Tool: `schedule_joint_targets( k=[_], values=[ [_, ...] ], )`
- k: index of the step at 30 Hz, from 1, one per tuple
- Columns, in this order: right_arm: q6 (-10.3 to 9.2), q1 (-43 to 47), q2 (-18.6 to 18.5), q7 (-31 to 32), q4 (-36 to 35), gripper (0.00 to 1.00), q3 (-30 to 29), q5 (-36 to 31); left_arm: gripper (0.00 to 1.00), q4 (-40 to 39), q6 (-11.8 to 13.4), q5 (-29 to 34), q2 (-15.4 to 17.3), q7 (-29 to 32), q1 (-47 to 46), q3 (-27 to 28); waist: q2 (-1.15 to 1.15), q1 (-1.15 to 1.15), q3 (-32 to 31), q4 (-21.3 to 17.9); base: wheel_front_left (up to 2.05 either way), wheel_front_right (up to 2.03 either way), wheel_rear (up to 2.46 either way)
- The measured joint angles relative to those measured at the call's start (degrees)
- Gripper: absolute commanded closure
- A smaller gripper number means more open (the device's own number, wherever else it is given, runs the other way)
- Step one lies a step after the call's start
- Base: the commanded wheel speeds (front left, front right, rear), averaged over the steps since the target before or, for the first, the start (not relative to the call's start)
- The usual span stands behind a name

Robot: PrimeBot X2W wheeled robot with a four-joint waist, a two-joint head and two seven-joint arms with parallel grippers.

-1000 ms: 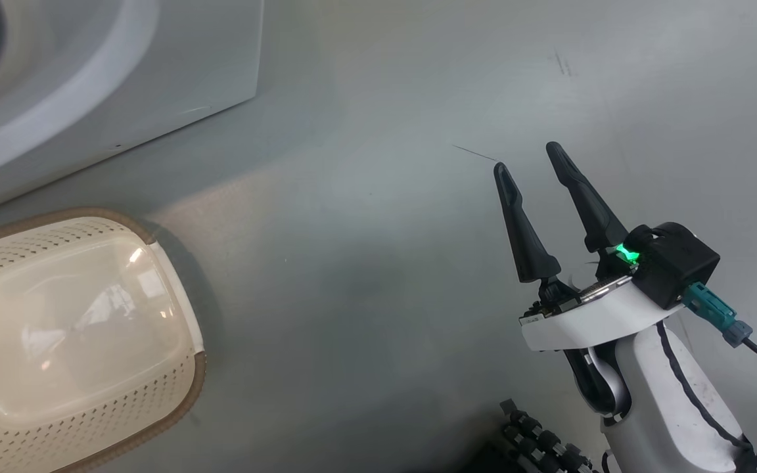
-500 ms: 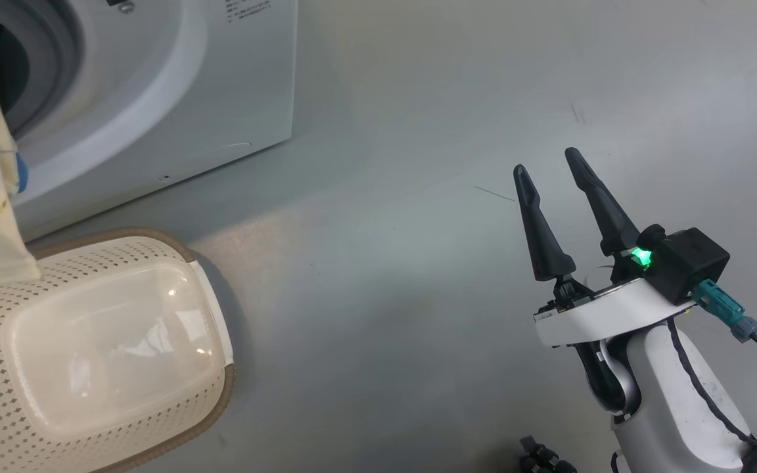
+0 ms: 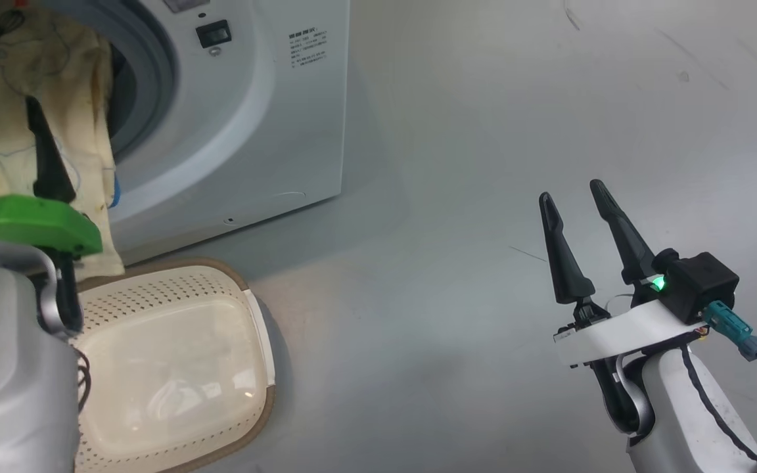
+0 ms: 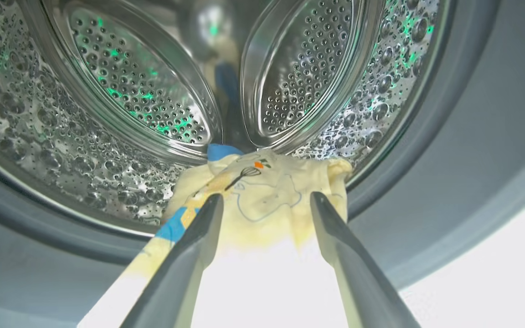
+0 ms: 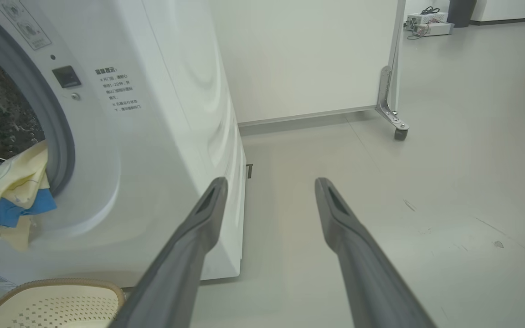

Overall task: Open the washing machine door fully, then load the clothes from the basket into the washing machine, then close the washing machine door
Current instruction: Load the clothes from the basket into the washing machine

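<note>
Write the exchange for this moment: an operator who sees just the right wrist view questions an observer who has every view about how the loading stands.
Operator: I see clothes hanging out of the washing machine and one corner of the basket. Is anything left in it?
Observer: No. In the head view the basket's bottom is bare.
Operator: Where is the left gripper?
Observer: At the opening, with its fingers apart, pointing into the drum on either side of the clothes, which lie over the front lip.
</note>
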Motion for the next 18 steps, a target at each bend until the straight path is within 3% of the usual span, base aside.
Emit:
schedule_joint_targets(
  k=[10,18],
  values=[
    [0.0,4.8,-1.1,0.0,1.9,0.0,-1.1,-0.9,0.0,-10.5,0.1,3.6,-4.3,0.1,12.6,-0.7,0.0,0.0,-6.7,3.3,0.0,0.0,0.0],
    [-0.01,8.2,-1.1,0.0,3.1,0.0,-1.2,-1.2,0.0,-14.4,0.9,6.4,-5.0,0.1,23.1,-2.3,0.0,0.0,-12.0,6.3,0.0,0.0,0.0]
  ],
)
